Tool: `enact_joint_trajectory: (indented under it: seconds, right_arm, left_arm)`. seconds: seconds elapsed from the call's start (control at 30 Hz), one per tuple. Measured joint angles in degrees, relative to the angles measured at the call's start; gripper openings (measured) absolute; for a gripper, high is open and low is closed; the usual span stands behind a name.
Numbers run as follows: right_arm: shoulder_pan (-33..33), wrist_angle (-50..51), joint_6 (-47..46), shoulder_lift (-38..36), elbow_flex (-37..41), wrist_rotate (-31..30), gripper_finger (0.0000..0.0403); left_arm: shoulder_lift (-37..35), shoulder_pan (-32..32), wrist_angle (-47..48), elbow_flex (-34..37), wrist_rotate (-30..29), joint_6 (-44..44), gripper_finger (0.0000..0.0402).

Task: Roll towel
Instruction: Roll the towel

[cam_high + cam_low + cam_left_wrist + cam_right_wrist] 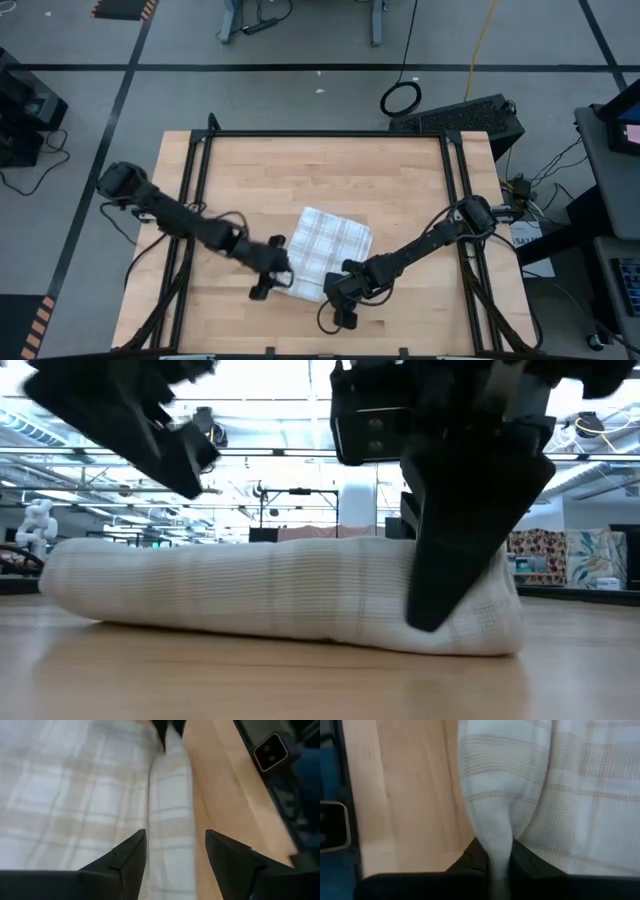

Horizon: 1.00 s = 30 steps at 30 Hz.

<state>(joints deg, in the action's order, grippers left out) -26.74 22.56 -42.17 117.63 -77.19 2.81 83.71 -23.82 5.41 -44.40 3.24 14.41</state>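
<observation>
With the towel [330,250] flat on the wooden surface [400,180], the right gripper [497,870] pinches its thickened near edge, apparently to roll it, while the left gripper [172,862] straddles that edge, fingers parted.

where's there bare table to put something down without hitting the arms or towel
Bare wood runs along the far side of the table, between the towel and the far frame rail, and in the right near corner. The near middle is crowded: the left gripper, fingers apart, hangs at the towel's rolled edge, and the right gripper is pinching that edge.
</observation>
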Motion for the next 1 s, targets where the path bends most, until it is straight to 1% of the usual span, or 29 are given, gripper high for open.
enact_joint_trajectory:
  seconds: [0.1,0.23,0.3,0.4,0.57,0.67,0.73,0.83,0.9,1.0]
  right_arm:
    - [-0.02,-1.05,-3.24,0.06,0.08,1.29,0.002]
    - [-0.47,-2.39,-4.74,0.19,0.11,3.46,0.0021]
    - [-0.77,-2.25,-5.37,0.19,0.13,3.56,0.0021]
    - [-1.13,-2.27,-5.38,0.19,0.13,3.5,0.0022]
    - [-1.6,-2.21,-5.07,0.19,0.13,3.28,0.0022]
    - [-1.6,-2.2,-4.99,0.19,0.13,3.48,0.0022]
    - [-1.57,-2.2,-4.97,0.19,0.13,3.48,0.0022]
    - [-1.57,-2.2,-4.74,0.19,0.13,3.48,0.0022]
    - [-1.55,-2.2,-4.73,0.19,0.13,3.44,0.0022]
    - [-1.64,-2.18,-4.73,0.19,0.13,3.35,0.0022]
  left_arm:
    - [0.69,-7.44,-1.95,0.0,-9.93,-2.86,0.0208]
    - [3.81,-16.14,-3.12,0.0,-23.98,-6.32,0.0208]
    - [5.37,-19.27,-5.1,-0.04,-28.37,-6.42,0.0208]
    - [7.98,-22.5,-5.54,-0.05,-32.34,-8.05,0.0208]
    - [12.16,-23.91,-7.01,-0.04,-34.88,-12.0,0.0209]
    - [13.81,-23.38,-6.87,-0.04,-37.03,-12.84,0.0209]
    - [14.5,-22.8,-6.8,-0.04,-37.18,-13.73,0.0209]
    - [15.08,-21.5,-6.45,-0.04,-34.56,-14.65,0.0207]
    - [15.34,-20.41,-6.2,-0.04,-32.05,-14.12,0.0197]
    - [15.34,-18.24,-6.08,-0.04,-28.67,-12.1,0.0158]
